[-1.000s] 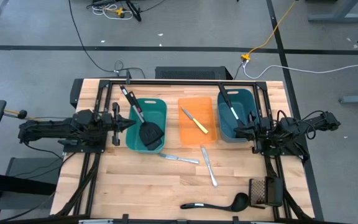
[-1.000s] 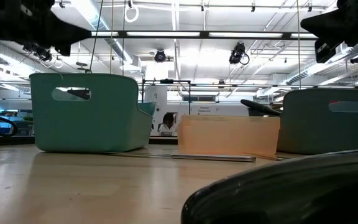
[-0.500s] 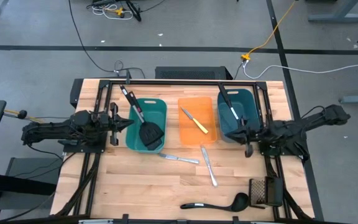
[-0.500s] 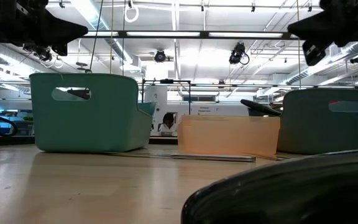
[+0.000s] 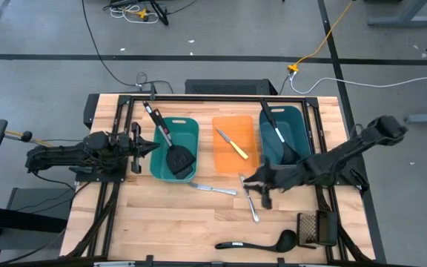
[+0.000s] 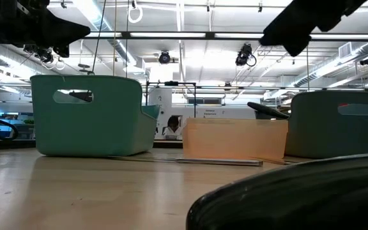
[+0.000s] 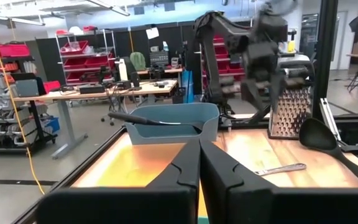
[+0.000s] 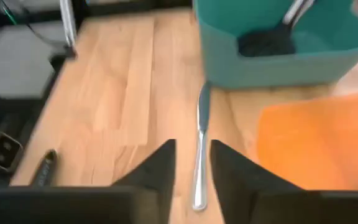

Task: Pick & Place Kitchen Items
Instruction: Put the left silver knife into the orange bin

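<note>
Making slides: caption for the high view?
Right gripper over a silver knife beside the orange bin.

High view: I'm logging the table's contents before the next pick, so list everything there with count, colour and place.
Spatulas: two, black, heads in the left teal bin, handles over its far rim.
Left teal bin: one, beside the left gripper.
Orange bin: one, in the middle.
Yellow-handled knife: one, in the orange bin.
Right teal bin: one, right of the orange bin.
Black utensil: one, in the right teal bin.
Silver knives: two, on the wood in front of the bins.
Ladle: one, black, near edge.
Grater: one, dark, near-right corner.
Left gripper: shut, waiting.
Right gripper: open, over one silver knife.
</note>
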Controlling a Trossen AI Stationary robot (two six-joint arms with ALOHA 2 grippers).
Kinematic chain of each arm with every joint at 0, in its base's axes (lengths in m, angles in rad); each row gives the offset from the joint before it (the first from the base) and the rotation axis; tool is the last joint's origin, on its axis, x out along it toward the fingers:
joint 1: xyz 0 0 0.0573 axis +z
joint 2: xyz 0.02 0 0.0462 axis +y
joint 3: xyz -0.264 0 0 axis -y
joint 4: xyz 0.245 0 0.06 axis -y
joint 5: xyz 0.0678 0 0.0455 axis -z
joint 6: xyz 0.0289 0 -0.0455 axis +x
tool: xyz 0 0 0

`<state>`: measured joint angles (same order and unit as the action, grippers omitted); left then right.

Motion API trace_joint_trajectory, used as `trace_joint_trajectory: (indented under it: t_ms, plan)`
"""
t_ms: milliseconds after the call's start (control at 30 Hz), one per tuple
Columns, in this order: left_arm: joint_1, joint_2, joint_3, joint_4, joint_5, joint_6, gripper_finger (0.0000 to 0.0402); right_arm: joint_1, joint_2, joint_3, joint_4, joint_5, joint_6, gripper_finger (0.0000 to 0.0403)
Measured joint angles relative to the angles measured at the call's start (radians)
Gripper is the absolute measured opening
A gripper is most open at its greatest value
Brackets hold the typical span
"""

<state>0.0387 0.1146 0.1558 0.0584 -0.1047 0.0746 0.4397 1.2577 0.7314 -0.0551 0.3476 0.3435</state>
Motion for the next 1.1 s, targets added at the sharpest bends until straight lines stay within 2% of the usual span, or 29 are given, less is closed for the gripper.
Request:
trace_joint_trajectory:
  t_ms: [167, 267, 433, 633, 1100]
  plan:
    - [0.000, 0.000, 0.000, 0.010, 0.000, -0.009, 0.0018, 0.026, 0.199, 0.114, -0.044, 0.031, 0.022, 0.0162]
    - [0.000, 0.000, 0.000, 0.011, 0.000, -0.009, 0.0018, 0.031, 0.284, 0.166, -0.055, 0.105, 0.040, 0.0169]
    - [0.000, 0.000, 0.000, 0.010, 0.000, -0.010, 0.0012, 0.022, 0.392, 0.209, -0.073, 0.114, 0.061, 0.0169]
    - [0.000, 0.000, 0.000, 0.011, 0.003, -0.006, 0.0010, 0.002, 0.464, 0.216, -0.070, 0.088, 0.106, 0.0178]
    - [0.000, 0.000, 0.000, 0.010, 0.003, 0.002, 0.0016, -0.002, 0.537, 0.216, -0.054, 0.066, 0.124, 0.0199]
